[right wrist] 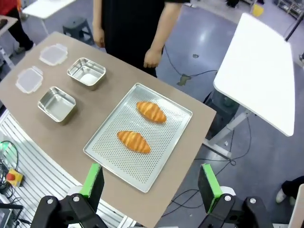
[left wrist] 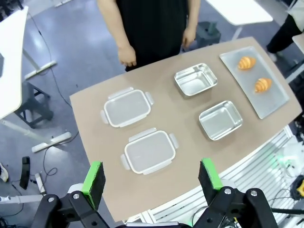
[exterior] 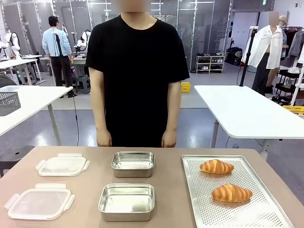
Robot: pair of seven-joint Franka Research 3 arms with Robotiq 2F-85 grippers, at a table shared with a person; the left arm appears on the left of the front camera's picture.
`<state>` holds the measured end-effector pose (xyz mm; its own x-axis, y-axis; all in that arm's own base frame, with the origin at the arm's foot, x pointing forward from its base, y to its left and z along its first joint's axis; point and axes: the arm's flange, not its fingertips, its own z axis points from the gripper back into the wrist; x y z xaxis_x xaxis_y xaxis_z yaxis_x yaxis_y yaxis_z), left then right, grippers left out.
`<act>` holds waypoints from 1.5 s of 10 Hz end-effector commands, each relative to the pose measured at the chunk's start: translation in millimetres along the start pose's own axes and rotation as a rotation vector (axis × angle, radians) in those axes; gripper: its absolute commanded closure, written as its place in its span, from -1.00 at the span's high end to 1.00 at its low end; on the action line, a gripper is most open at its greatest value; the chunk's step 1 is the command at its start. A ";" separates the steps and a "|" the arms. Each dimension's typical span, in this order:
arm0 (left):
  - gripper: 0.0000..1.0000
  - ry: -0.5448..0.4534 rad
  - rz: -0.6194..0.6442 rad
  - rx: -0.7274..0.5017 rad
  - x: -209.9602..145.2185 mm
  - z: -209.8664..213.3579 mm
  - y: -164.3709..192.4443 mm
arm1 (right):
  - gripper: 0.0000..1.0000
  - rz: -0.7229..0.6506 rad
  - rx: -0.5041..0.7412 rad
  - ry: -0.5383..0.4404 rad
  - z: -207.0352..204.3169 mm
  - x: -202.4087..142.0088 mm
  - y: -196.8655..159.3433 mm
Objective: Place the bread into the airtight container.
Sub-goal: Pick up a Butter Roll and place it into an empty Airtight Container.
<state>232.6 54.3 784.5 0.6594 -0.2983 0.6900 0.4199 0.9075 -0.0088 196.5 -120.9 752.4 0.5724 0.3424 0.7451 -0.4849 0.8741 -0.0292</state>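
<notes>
A: Steel containers [exterior: 126, 201], two, centre of table [exterior: 90, 190], lids [exterior: 62, 166] to their left. Bread?
B: Two croissants [exterior: 216, 166] on perforated tray [exterior: 251, 209], robot's R side, apart from containers.
A: Grippers?
B: L gripper [left wrist: 152, 175] & R gripper [right wrist: 151, 179] both spread wide, high over table.

Bright, even light falls from the ceiling lights; nothing looks dim. Ahead of the left gripper [left wrist: 152, 175], the steel containers [left wrist: 195, 79] catch white glare on their floors, and the clear lids [left wrist: 127, 108] throw only faint, soft shadows. Beyond the right gripper [right wrist: 151, 179], the perforated tray [right wrist: 118, 147] shines pale, the croissants [right wrist: 134, 141] cast small soft shadows, and the white table [right wrist: 256, 71] farther off is nearly blown out. Both wrist views bow the brown table [left wrist: 102, 142] at its edges. The green pads [right wrist: 209, 183], nearest the lens, look slightly soft.
</notes>
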 end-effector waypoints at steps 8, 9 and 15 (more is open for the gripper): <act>1.00 -0.031 0.003 0.048 -8.6 22.2 -2.9 | 1.00 0.003 -0.022 -0.005 12.5 -0.8 -0.1; 1.00 -0.031 0.003 0.048 -8.6 22.2 -2.9 | 1.00 0.003 -0.022 -0.005 12.5 -0.8 -0.1; 1.00 -0.031 0.003 0.048 -8.6 22.2 -2.9 | 1.00 0.538 0.151 0.181 -41.9 47.5 47.2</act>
<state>210.6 61.3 791.6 0.6420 -0.2856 0.7116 0.3871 0.9218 0.0208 206.0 -60.1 756.4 0.4600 0.6325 0.6231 -0.7048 0.6870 -0.1770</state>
